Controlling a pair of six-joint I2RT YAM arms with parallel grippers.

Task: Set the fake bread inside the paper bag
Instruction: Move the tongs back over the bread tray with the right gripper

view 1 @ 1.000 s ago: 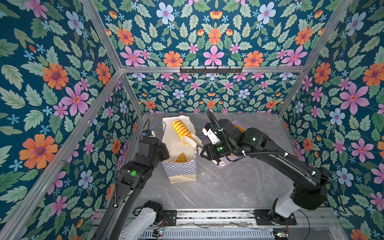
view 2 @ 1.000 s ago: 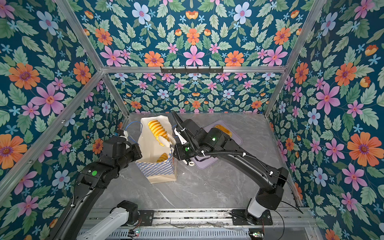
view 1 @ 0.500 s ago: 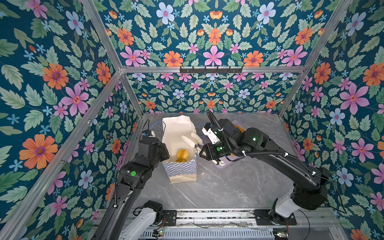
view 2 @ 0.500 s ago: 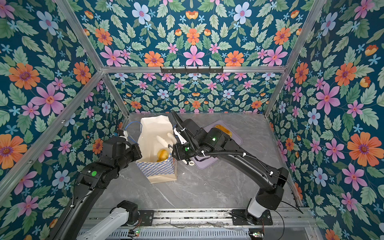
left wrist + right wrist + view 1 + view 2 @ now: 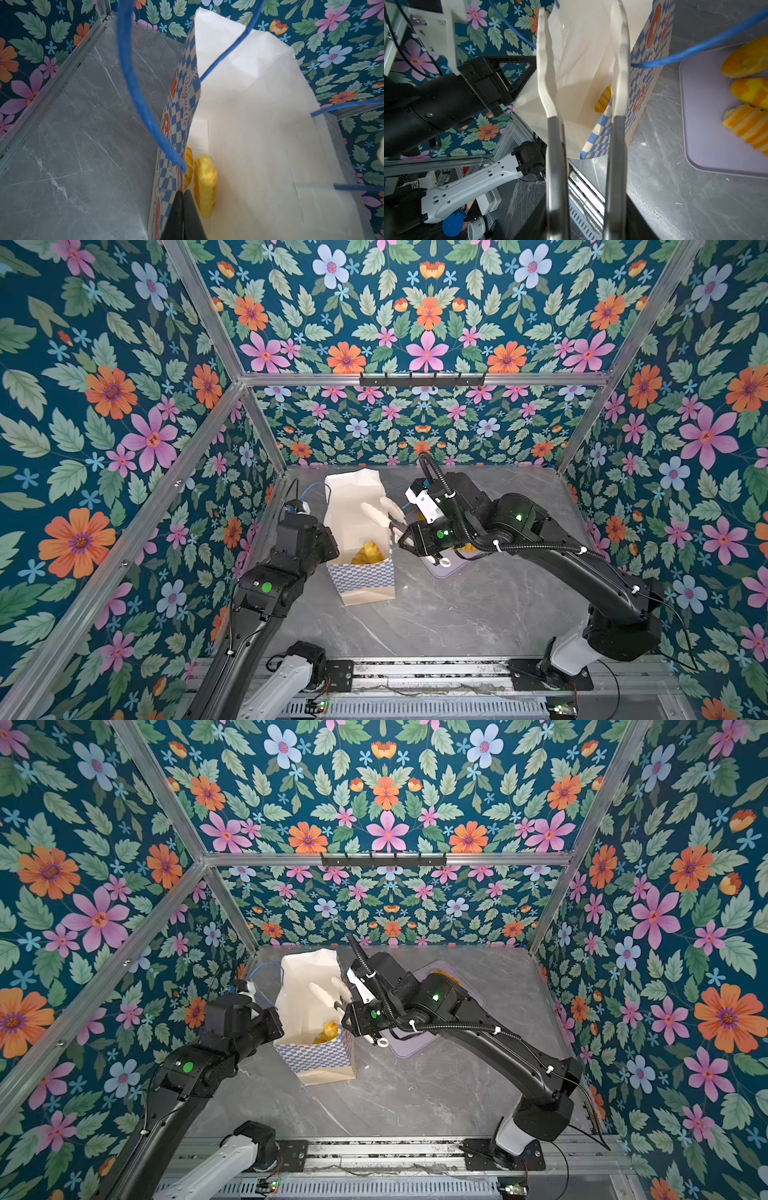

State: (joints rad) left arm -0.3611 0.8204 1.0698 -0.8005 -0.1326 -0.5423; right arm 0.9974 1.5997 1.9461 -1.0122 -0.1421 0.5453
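Right tool (image 5: pixel 373 503) hangs part-open and empty over the paper bag (image 5: pixel 360 578) mouth, left tool (image 5: pixel 182 197) pinches its 9 o'clock rim; some fake bread (image 5: pixel 204 182) is inside, leftover loaves (image 5: pixel 749 91) sit on lavender tray (image 5: pixel 708 124) at bag's 3 o'clock, nearer the right arm.

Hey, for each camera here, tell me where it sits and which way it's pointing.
Top views: high at the front, looking down and forward; left arm, right arm, paper bag and lavender tray show.
Left wrist: on the left arm, looking along the left gripper, shut on the bag's rim, at fake bread inside.
Right wrist: on the right arm, looking past the open right gripper across the bag's mouth; the left arm shows beyond.
Shared: both wrist views see bread inside the bag.
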